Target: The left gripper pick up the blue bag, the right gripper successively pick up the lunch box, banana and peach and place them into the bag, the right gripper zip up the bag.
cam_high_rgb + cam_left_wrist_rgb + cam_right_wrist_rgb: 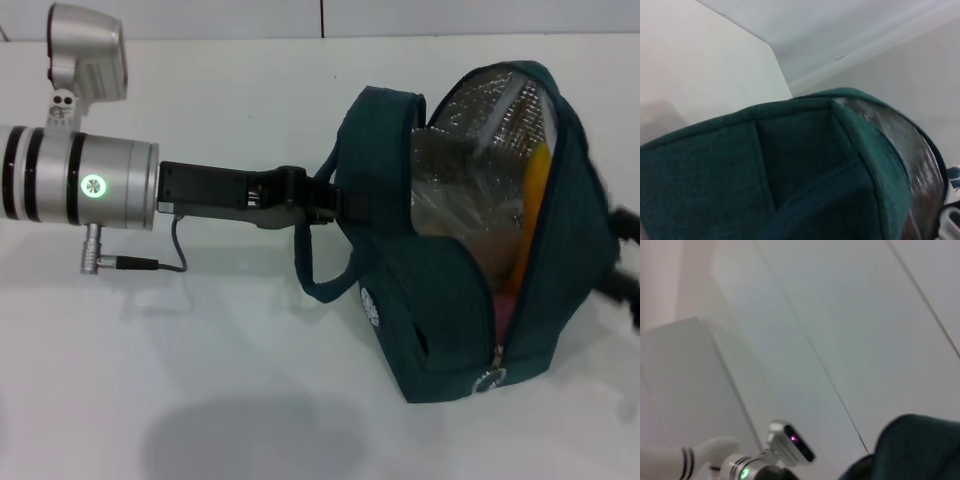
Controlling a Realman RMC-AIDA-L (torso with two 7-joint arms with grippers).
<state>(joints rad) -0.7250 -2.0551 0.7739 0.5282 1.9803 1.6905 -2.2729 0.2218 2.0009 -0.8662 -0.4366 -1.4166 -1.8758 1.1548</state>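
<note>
Blue bag [440, 300] stands on the table, held by the left gripper [335, 200], mouth wide open and turned toward the head cam, silver foil lining [480, 120] showing. Left fingers are clamped on the bag's near rim by a handle loop [315, 270], which droops just below the fingertips; bag body lies beyond the fingers, resting on the white table [200, 350].

Head view only: contents. Banana [533, 200] stands along the far inner wall — a yellow-orange strip. Pink sliver low in the opening, just above the zip pull [490, 378], is prob. the peach [507, 300]. Clear plastic glints in the middle may be the lunch box [455, 215]; edges hard to make out against foil.

Left wrist view: own fingers not visible. Teal fabric [790, 180] fills the lower part, foil edge beside it, table and wall behind. No contents seen from here.

Right wrist view: mostly wall panels; a corner of the bag [920, 445] at the edge, and the left arm [750, 467] w/ its green ring light farther off.

Right gripper [625, 270]: only a dark blurred shape past the bag's far side at the head view's edge, cut off — its fingers are spread; can't tell whether it touches the bag.
</note>
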